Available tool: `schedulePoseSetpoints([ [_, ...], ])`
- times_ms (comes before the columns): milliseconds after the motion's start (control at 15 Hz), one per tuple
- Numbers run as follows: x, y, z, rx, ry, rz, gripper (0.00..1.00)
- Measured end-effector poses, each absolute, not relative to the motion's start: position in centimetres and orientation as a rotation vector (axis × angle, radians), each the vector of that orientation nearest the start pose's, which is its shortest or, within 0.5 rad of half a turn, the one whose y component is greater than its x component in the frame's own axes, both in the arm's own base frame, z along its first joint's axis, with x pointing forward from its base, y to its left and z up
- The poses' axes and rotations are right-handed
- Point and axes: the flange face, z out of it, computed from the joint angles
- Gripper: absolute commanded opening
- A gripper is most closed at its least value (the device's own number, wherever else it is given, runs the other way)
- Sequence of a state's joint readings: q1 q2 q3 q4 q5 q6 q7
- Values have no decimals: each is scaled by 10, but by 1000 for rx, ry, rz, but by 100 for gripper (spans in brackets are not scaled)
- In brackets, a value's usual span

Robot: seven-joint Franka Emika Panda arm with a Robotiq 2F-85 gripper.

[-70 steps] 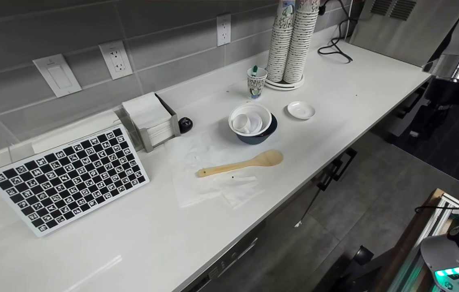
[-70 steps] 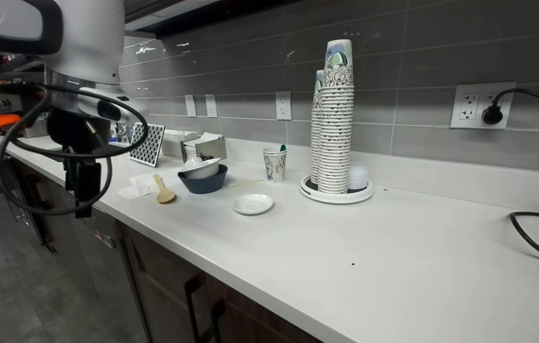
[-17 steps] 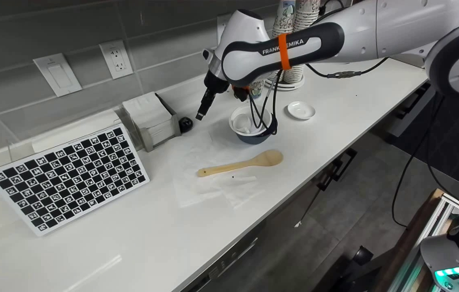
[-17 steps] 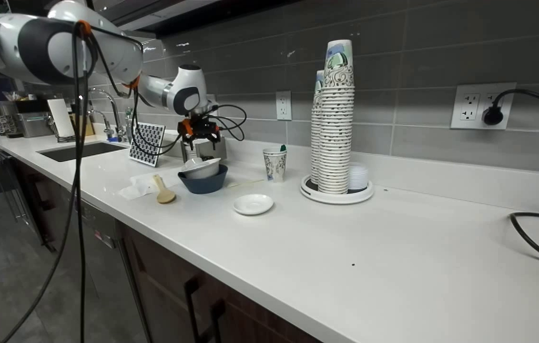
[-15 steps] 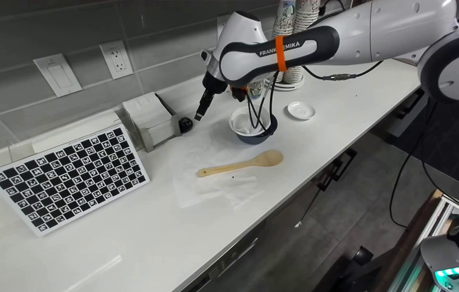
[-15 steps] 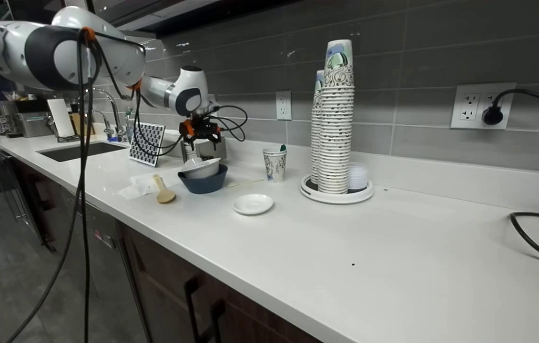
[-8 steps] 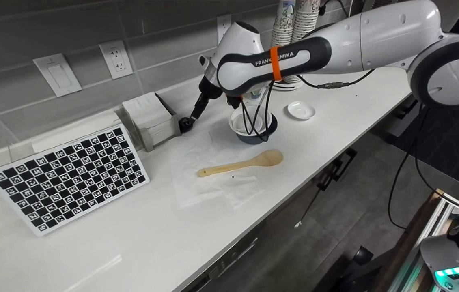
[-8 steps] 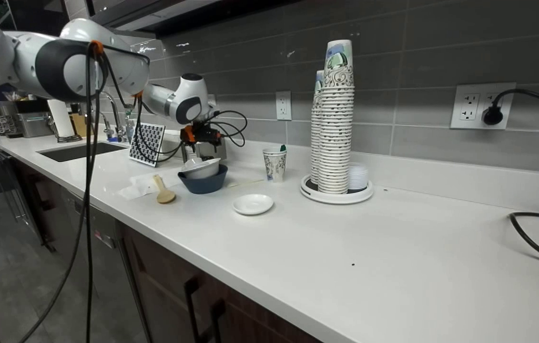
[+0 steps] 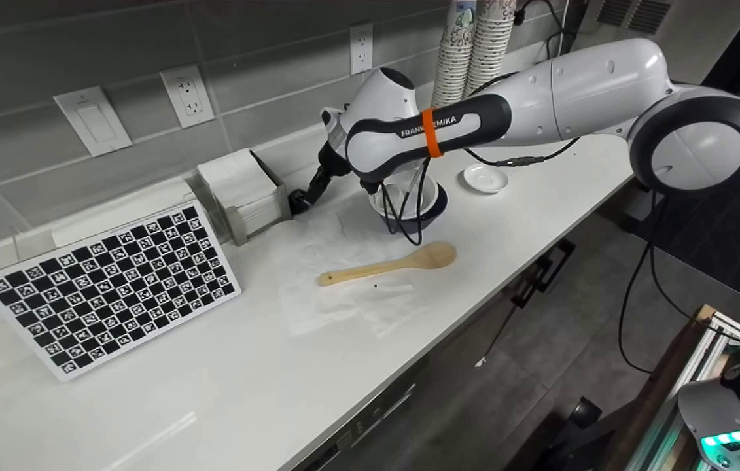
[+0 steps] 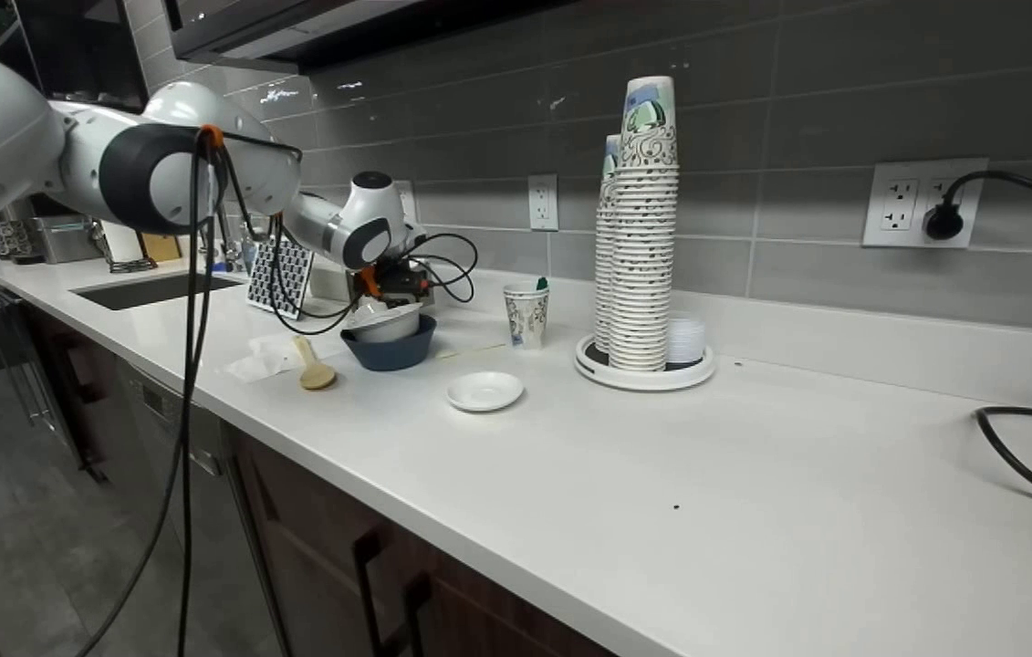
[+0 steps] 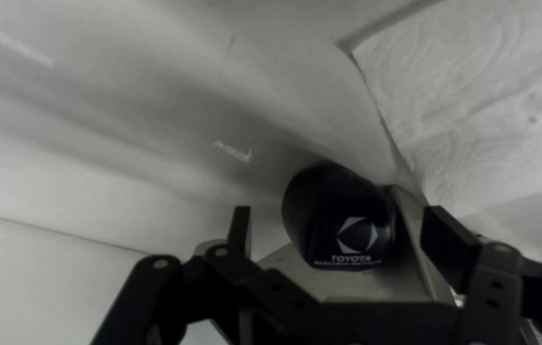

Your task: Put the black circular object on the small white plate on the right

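Bracketing the black ball in the wrist view, the gripper has its jaws spread, presumably to pinch it despite the napkin holder close beside it.

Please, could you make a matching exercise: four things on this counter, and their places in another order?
1. black round object with white logo
2. small round white plate
3. light-brown wooden spoon
4. round white bowl

A. inside the dark blue bowl
B. between the open jaws in the wrist view
C. handle across thin white sheets
D. right of the dark blue bowl in both exterior views

Pairs: 1-B, 2-D, 3-C, 4-A
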State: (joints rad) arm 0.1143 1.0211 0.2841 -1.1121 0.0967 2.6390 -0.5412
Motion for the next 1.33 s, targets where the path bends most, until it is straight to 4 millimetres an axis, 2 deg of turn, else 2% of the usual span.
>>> schedulePoseSetpoints([
  [333, 784, 234, 246, -2611, -923, -810, 23],
  [533, 786, 234, 247, -2607, -917, -822, 5],
  [733, 788, 232, 254, -2607, -908, -837, 4],
  [933, 785, 228, 280, -2583, -886, -831, 6],
  [1133, 771, 217, 313, -2578, -852, -774, 6],
  [1333, 754, 206, 328, -2624, -701, -725, 6],
])
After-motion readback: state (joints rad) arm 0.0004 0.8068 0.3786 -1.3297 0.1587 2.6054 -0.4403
